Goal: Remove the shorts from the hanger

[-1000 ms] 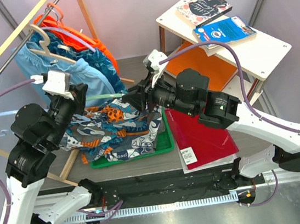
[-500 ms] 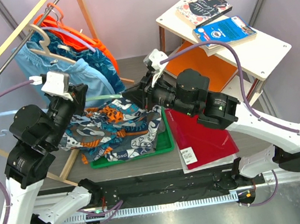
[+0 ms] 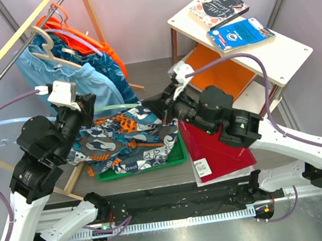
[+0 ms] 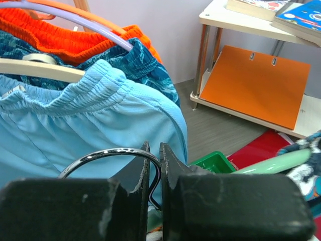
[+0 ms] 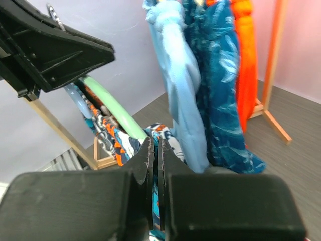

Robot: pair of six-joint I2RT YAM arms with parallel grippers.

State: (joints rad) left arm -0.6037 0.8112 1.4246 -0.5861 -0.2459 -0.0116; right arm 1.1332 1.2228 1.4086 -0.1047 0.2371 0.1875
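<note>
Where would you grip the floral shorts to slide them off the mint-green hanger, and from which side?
Probably best: grip the floral shorts at their upper right edge, coming from the right. They drape over the mint-green hanger, and the left gripper pinches its metal hook on the left, so only the right end is free. The right gripper is shut there.
</note>
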